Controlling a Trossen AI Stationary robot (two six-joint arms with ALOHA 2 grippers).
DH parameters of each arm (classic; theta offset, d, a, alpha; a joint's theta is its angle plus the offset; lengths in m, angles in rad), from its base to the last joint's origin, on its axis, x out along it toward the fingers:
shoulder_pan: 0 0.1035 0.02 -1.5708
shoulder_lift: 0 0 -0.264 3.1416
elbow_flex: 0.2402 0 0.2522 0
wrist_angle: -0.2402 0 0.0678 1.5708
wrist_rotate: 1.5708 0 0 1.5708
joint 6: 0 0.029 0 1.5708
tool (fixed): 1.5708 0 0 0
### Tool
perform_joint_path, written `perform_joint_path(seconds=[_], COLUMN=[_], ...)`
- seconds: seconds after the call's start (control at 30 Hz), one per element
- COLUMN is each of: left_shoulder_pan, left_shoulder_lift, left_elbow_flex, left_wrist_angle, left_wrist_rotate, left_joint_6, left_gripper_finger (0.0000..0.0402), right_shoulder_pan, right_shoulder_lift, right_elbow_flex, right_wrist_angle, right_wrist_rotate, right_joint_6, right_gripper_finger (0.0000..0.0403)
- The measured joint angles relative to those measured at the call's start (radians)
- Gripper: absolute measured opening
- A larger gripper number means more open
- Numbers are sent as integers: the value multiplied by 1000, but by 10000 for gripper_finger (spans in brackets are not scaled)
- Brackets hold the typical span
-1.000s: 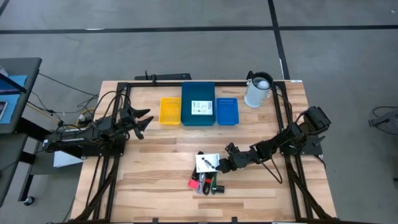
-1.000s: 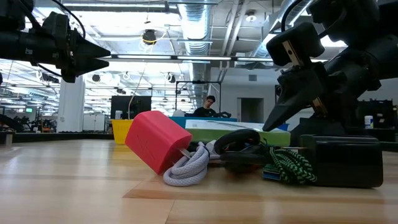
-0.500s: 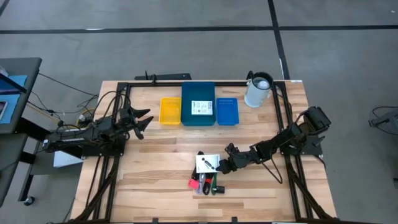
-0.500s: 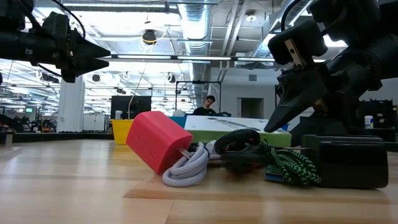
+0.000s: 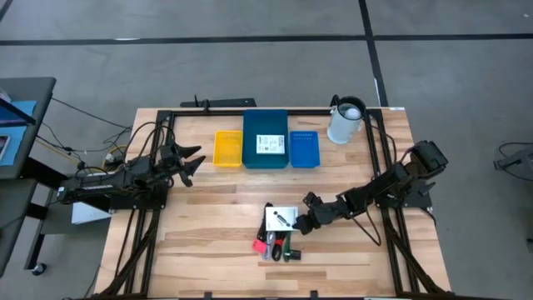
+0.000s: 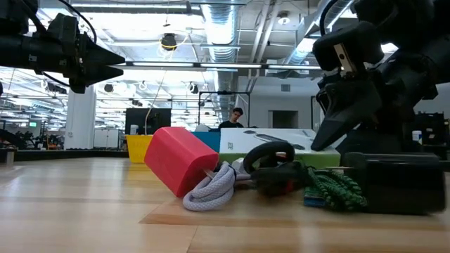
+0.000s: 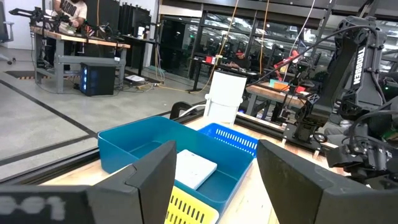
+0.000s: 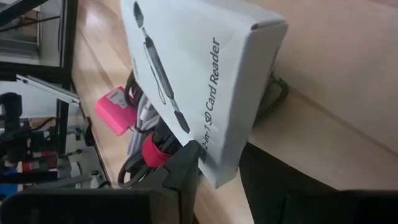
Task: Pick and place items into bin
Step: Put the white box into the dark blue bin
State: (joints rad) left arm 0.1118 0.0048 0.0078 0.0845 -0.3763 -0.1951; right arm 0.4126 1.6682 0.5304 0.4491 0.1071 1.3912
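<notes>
My right gripper (image 5: 299, 223) is shut on a white card-reader box with black print (image 5: 280, 219), at the far side of the item pile. In that pile lie a pink-red piece (image 5: 260, 247), a green and black braided cord, a grey cord (image 6: 211, 192) and a black cable loop (image 6: 271, 160). A second white card (image 5: 269, 145) lies flat inside the teal bin (image 5: 251, 133). My left gripper (image 5: 191, 161) hangs open above the table's left side, touching nothing. My right gripper pinches the white box between its two fingers (image 8: 186, 167) at the box's right-hand end (image 8: 219, 169). It comes from the table's right, slanting down. The box sits tilted above the pile (image 6: 267, 138); whether it still touches the cables I cannot tell.
A yellow bin (image 5: 226, 148) and a blue basket (image 5: 304, 148) flank the teal bin at the far edge. A white pitcher (image 5: 346, 122) stands at the far right. A black box (image 6: 391, 184) lies by the pile. Bare wood spreads between the pile and the bins.
My right gripper has risen a little and drawn toward the table's right, taking the white box with it. The box, first nearly level on the pile, now sits higher and tilted. The cables beneath it have shifted slightly.
</notes>
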Motion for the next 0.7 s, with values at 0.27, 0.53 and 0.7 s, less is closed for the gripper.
perform_joint_path(seconds=[0.27, 0.53, 0.7], left_shoulder_pan=[0, 0, 0], left_shoulder_lift=[0, 0, 0], left_elbow_flex=[0, 0, 0], left_wrist_angle=[0, 0, 0], left_wrist_rotate=[0, 0, 0], left_joint_6=[0, 0, 0], left_gripper_finger=[212, 212, 212], right_shoulder_pan=[-1, -1, -1], right_shoulder_lift=[-18, -19, -20], right_elbow_flex=[1, 2, 4], right_wrist_angle=[-7, 0, 8], right_wrist_rotate=[11, 11, 12], right_joint_6=[-38, -59, -68], right_gripper_finger=[106, 104, 83])
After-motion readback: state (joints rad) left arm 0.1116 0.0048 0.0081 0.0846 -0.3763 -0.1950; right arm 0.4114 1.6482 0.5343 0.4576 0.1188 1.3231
